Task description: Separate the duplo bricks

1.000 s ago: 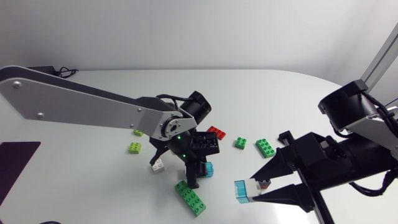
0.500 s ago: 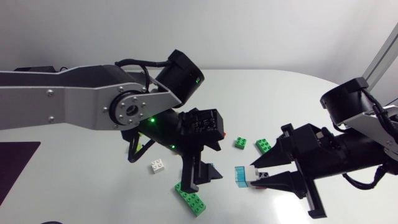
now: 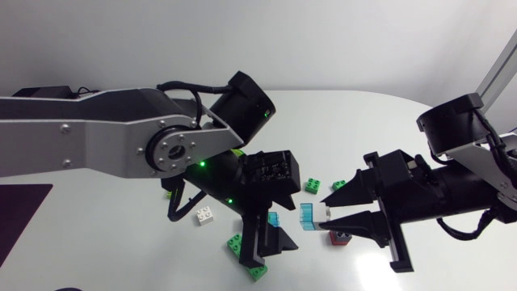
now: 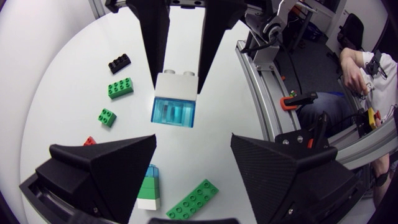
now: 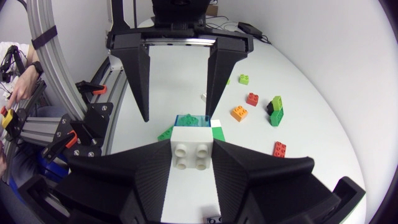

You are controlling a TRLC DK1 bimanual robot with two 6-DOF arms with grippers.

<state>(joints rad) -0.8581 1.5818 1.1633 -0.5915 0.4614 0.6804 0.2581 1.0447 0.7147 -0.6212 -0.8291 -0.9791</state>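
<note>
My right gripper (image 3: 321, 215) hangs above the table, shut on a white brick (image 3: 322, 213) with a clear blue brick (image 3: 307, 217) stuck to its far end. In the right wrist view the white brick (image 5: 193, 154) sits between my fingers and the blue brick (image 5: 193, 121) points at the left gripper (image 5: 177, 115). My left gripper (image 3: 273, 249) is open and faces this pair from a short way off, touching neither. From the left wrist, the blue brick (image 4: 174, 112) and white brick (image 4: 176, 83) are ahead of my open left gripper (image 4: 193, 142).
Loose bricks lie on the white table (image 3: 121, 210): a white one (image 3: 205, 215), a long green one (image 3: 241, 245), two green ones (image 3: 312, 186), a red-and-black one (image 3: 339, 238). Under the left gripper stands a small blue, green and white stack (image 4: 149, 186).
My left gripper has opened and swung up from the table toward the right arm. My right gripper has carried the white-and-blue pair leftward toward the left gripper.
</note>
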